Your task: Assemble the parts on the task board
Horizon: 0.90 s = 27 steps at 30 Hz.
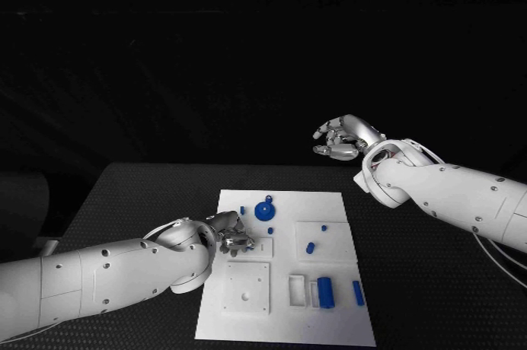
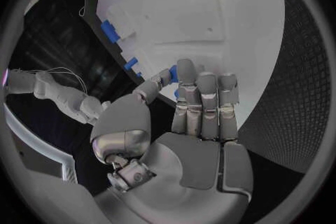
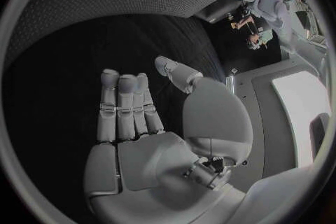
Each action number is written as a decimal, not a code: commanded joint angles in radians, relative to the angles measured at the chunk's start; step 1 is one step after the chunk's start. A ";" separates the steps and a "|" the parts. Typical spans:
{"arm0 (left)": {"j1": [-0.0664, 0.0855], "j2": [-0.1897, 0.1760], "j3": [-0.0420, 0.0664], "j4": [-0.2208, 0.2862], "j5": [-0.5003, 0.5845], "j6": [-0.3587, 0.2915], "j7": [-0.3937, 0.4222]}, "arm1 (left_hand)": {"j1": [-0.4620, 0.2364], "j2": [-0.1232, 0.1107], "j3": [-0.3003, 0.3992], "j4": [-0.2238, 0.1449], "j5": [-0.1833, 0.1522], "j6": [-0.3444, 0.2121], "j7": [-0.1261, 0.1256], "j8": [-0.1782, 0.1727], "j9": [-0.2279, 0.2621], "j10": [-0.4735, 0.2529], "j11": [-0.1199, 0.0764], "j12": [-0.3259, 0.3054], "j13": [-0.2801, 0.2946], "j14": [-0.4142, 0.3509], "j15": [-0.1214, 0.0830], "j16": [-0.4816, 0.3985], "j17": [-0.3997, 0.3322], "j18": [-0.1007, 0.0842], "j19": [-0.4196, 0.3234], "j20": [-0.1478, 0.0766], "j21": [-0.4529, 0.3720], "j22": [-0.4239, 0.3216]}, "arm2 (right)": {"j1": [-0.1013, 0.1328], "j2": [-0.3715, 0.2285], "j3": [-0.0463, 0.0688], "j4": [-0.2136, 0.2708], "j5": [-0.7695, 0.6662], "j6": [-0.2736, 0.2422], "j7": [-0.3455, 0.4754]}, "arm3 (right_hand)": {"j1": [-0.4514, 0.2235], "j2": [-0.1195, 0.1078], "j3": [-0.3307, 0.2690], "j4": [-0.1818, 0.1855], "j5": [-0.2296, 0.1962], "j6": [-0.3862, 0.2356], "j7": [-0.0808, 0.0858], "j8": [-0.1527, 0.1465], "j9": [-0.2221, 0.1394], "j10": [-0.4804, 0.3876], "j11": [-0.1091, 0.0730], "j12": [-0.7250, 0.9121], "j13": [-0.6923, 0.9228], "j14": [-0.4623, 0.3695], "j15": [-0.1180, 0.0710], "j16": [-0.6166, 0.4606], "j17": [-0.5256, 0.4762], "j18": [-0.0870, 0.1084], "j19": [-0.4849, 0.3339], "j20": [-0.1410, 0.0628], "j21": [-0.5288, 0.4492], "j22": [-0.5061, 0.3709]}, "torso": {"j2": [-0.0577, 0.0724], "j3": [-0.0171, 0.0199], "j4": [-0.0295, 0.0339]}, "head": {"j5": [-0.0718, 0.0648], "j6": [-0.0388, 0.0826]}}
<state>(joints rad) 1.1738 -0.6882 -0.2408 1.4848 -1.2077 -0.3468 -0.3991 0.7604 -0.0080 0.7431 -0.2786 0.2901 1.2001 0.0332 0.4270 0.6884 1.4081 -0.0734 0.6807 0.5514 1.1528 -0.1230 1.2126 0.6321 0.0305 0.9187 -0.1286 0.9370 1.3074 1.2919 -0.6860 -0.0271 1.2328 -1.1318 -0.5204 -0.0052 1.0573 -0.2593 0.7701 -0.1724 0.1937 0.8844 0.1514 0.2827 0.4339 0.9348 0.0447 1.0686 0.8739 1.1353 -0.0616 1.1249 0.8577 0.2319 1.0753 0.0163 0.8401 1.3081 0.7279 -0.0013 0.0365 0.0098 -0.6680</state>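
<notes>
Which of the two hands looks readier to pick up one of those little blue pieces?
The left hand: it hangs over the task board, fingers beside a small blue part. The right hand is raised beyond the board, holding nothing.

left hand (image 1: 228, 234) hides task board (image 1: 288, 278) holes

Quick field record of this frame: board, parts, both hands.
board: white task board flat on the black table
parts: blue round part near the far edge; blue block and blue bar near the close edge
left hand: over the board's left edge, fingers at a small blue part; grip cannot be told
right hand: raised beyond the board, fingers apart, holding nothing
</notes>
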 commanded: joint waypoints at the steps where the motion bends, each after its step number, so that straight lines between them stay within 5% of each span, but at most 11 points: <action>1: -0.002 0.000 -0.001 -0.003 -0.007 0.023 -0.009 | 0.016 0.003 0.066 0.057 0.001 0.037 -0.034 0.003 0.001 0.009 -0.017 -0.002 -0.001 0.000 -0.004 0.001 -0.001 0.010 0.006 -0.092 0.004 0.019 | -0.001 0.001 0.000 -0.001 -0.001 0.008 0.009 | -0.003 0.008 -0.006 -0.001 0.007 -0.002 0.006 0.003 0.002 -0.007 0.002 0.005 -0.002 -0.009 0.001 0.007 -0.001 0.030 0.000 0.007 -0.007 0.008 | 0.000 0.0001 0.0002 | 0.001 -0.001; 27: -0.002 -0.005 0.000 0.009 0.036 0.026 0.000 | 0.017 0.002 0.066 0.057 0.001 0.038 -0.034 0.003 0.002 0.009 -0.016 -0.002 -0.001 0.000 -0.004 0.002 -0.002 0.010 0.005 -0.091 0.004 0.019 | -0.002 0.002 0.000 -0.002 -0.001 0.010 0.010 | -0.001 0.011 -0.006 -0.002 0.008 -0.001 0.006 0.004 0.002 -0.007 0.001 0.007 -0.005 -0.009 0.000 0.008 -0.003 0.030 0.002 0.007 -0.008 0.009 | 0.001 0.0000 -0.0006 | -0.001 0.001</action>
<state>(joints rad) 1.1737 -0.6921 -0.2407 1.4909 -1.1945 -0.3298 -0.4002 0.7644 -0.0120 0.7438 -0.2793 0.2859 1.2024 0.0309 0.4249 0.6889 1.4097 -0.0709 0.6807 0.5513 1.1526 -0.1217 1.2126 0.6313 0.0305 0.9187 -0.1285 0.9370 1.3079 1.2907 -0.6844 -0.0271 1.2313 -1.1310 -0.5194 -0.0049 1.0574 -0.2593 0.7701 -0.1724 0.1976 0.8816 0.1518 0.2827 0.4346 0.9347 0.0447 1.0717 0.8703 1.1354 -0.0615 1.1286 0.8560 0.2319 1.0754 0.0163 0.8363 1.3084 0.7284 -0.0012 0.0362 0.0091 -0.6674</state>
